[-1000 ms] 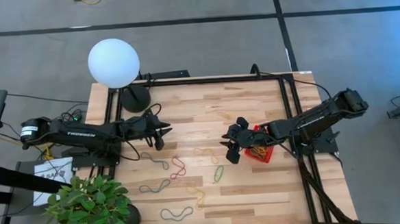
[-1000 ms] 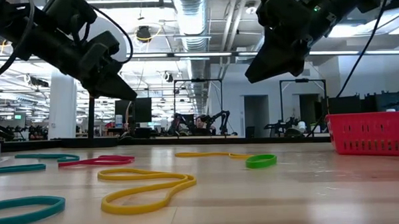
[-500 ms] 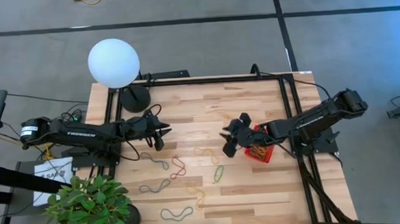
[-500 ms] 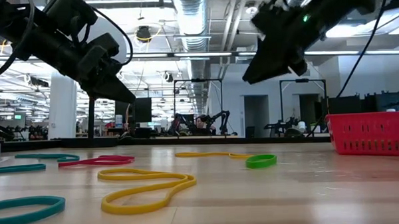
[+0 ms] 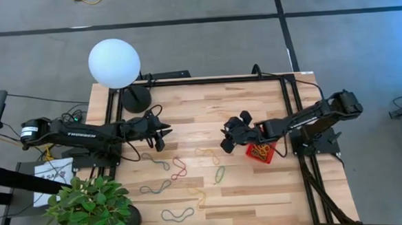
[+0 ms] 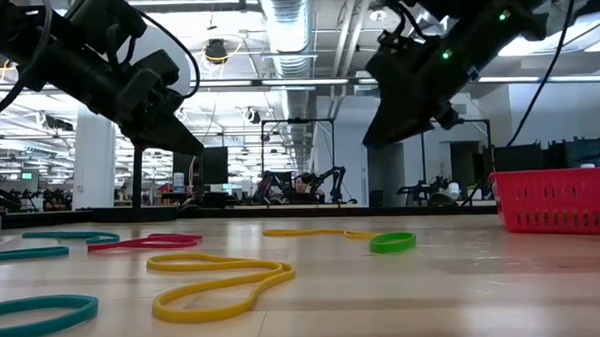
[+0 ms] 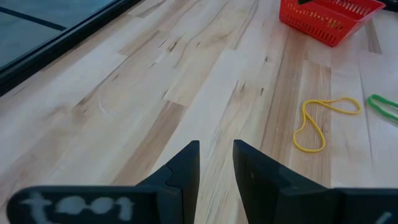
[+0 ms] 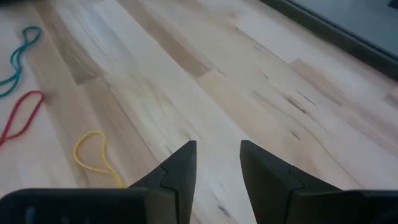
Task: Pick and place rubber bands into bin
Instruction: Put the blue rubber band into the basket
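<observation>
Several rubber bands lie flat on the wooden table: two yellow ones [image 5: 206, 153], a green one [image 5: 219, 173], a red one [image 5: 178, 170] and teal ones [image 5: 155, 161]. The red bin [image 5: 261, 151] stands on the table's right part with a heap of bands inside. My right gripper [image 5: 225, 144] hovers left of the bin, above the table, its fingers [image 8: 180, 165] a narrow gap apart and holding nothing. My left gripper [image 5: 164, 136] waits in the air over the table's left part, also narrowly open [image 7: 216, 149] and holding nothing.
A lamp with a white globe [image 5: 114, 62] and a black round base [image 5: 135, 99] stands at the far left corner. A potted plant [image 5: 89, 204] sits at the near left corner. A black frame rail [image 5: 292, 114] runs along the table's right side.
My right gripper has moved slightly toward the far edge, staying in the air. The bands on the table have not moved.
</observation>
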